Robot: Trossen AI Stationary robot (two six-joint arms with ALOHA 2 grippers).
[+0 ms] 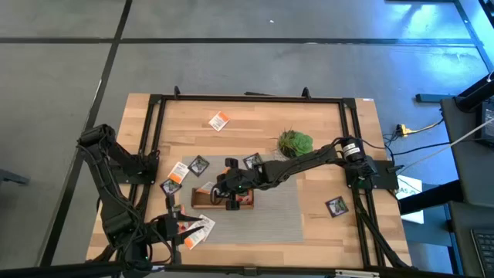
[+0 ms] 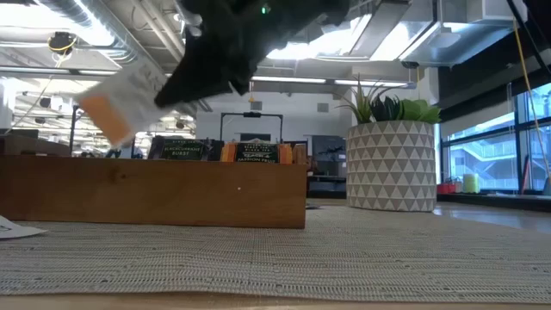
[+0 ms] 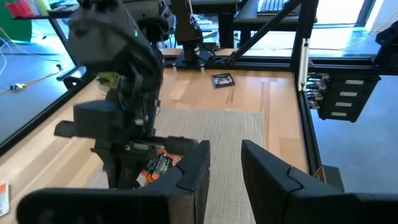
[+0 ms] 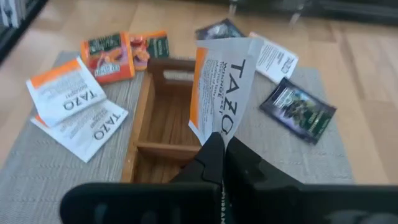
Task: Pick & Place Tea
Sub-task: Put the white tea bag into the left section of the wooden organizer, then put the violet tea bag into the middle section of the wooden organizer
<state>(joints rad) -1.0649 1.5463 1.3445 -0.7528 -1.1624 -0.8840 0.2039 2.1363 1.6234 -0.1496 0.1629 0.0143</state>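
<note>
Nearest the front edge, the left gripper (image 1: 184, 228) waits raised at the near left of the table (image 1: 324, 123), its jaws standing partly apart with nothing between them. Just beside it lie two white-and-orange sachets (image 4: 78, 109) on the near-left part of the grey mat (image 1: 278, 216).

Moving in, the right gripper (image 4: 219, 144) hangs over the wooden tray (image 4: 163, 124) in the middle of the mat, jaws pinched tight on the bottom edge of a white-and-orange tea sachet (image 4: 222, 93). The sachet stands up from the fingertips, slightly curled, held in the air above the tray; in the low view it shows well above the tray's wall. A couple of sachets already stand inside the tray (image 2: 181, 151).

Left of the tray, dark and orange sachets (image 1: 179, 171) lie scattered. A dark sachet (image 1: 336, 206) lies alone at the right. Farther back stands the potted plant (image 1: 295, 142), and farthest, an orange-and-white sachet (image 1: 220, 121).
</note>
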